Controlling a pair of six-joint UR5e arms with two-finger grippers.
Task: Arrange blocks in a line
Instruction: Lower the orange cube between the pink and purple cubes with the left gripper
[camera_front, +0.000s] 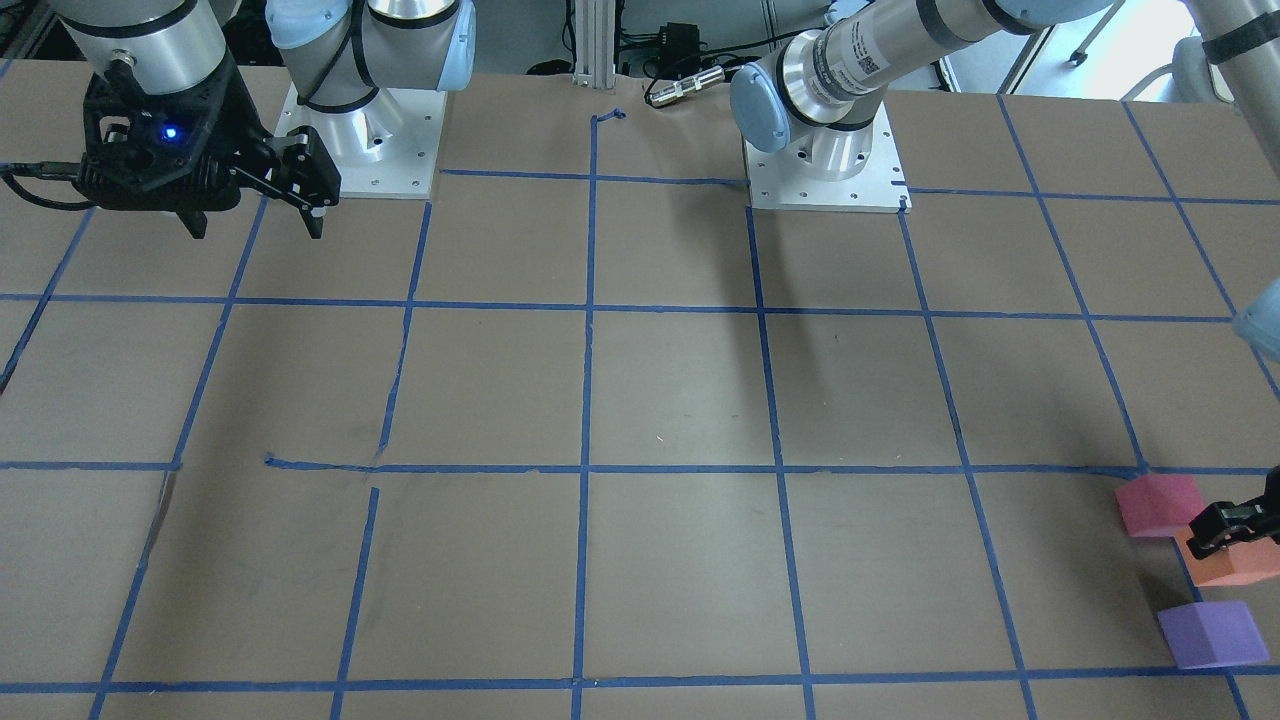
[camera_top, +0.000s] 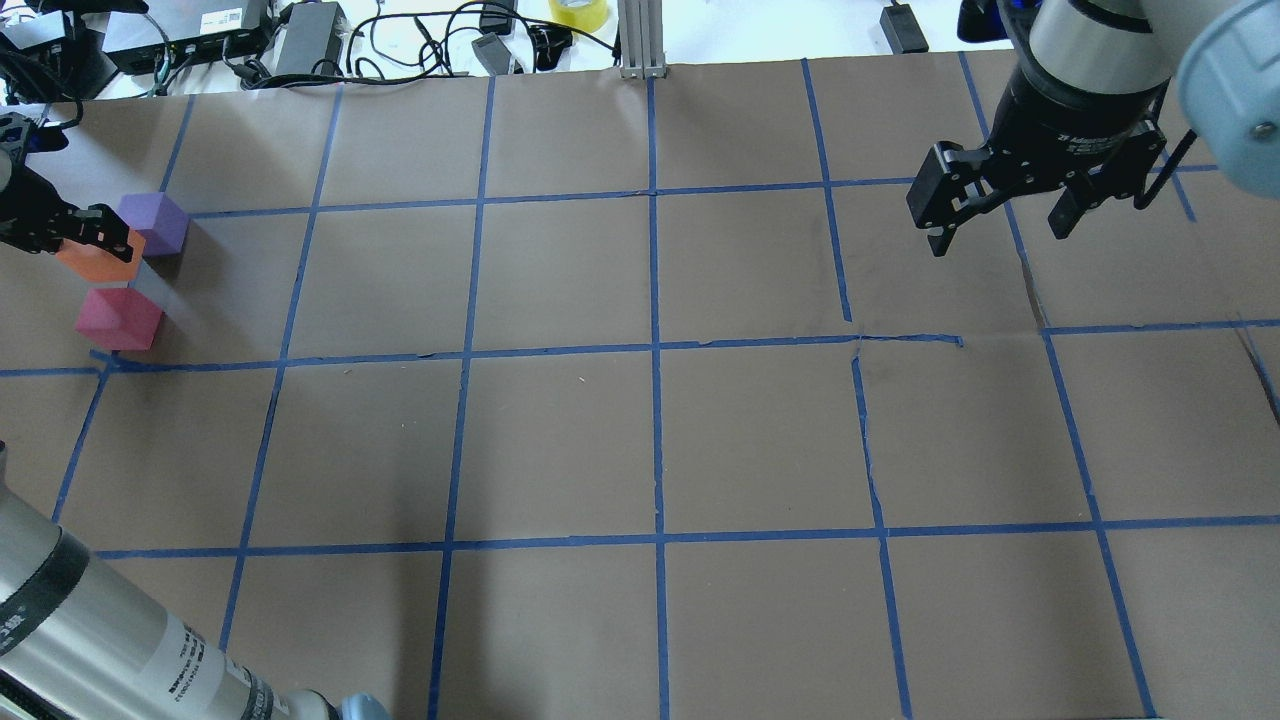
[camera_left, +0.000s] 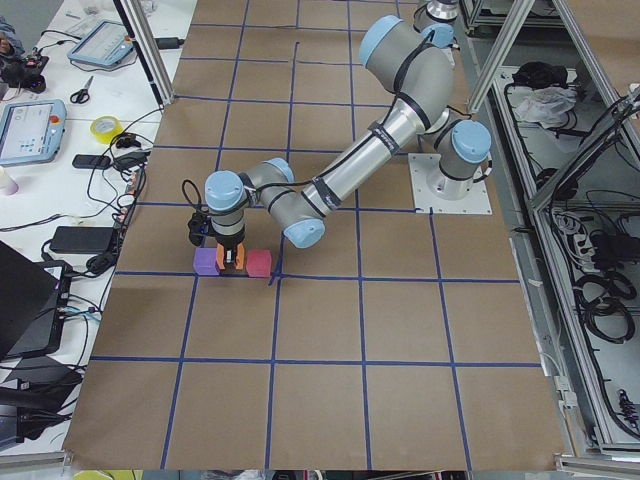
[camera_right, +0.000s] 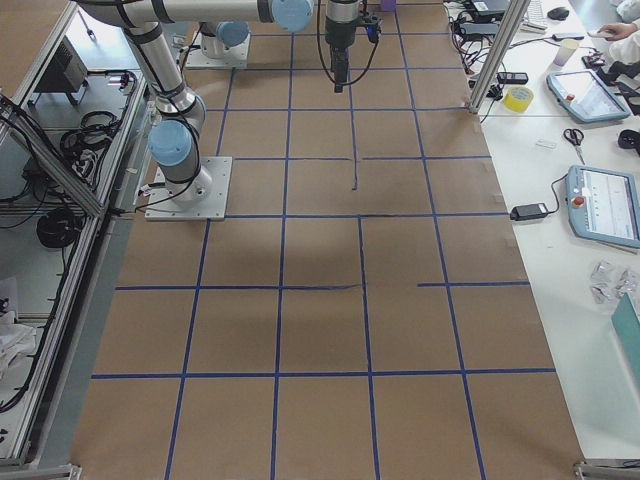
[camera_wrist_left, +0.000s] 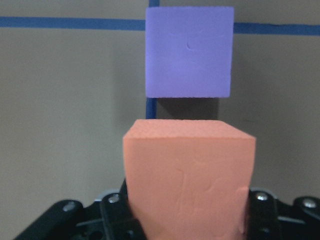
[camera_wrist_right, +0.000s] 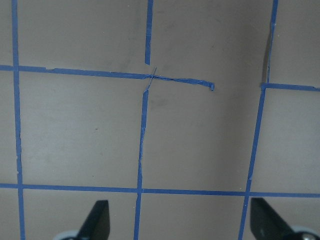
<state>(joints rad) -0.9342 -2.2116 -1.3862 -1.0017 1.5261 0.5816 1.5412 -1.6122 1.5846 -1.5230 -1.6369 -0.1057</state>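
1 orange block (camera_wrist_left: 189, 175) sits clamped inside the left pincer (camera_top: 100, 240)

Overhead and front views face across the table (camera_top: 560, 450) — side views from its ends, wrist cameras close.

A wide table (camera_top: 560, 440) covered in brown paper carries a grid of blue tape lines (camera_top: 657, 350), some of them broken or crooked on the robot's right half. Two bolted metal base plates (camera_front: 372, 150) (camera_front: 830, 175) sit on the robot's edge. Far out on the robot's left, a purple block (camera_top: 153, 222) and a crimson block (camera_top: 118, 318) rest on the paper, the crimson one beside a tape crossing. An orange block (camera_top: 95, 270) is held above the paper in the left pincer
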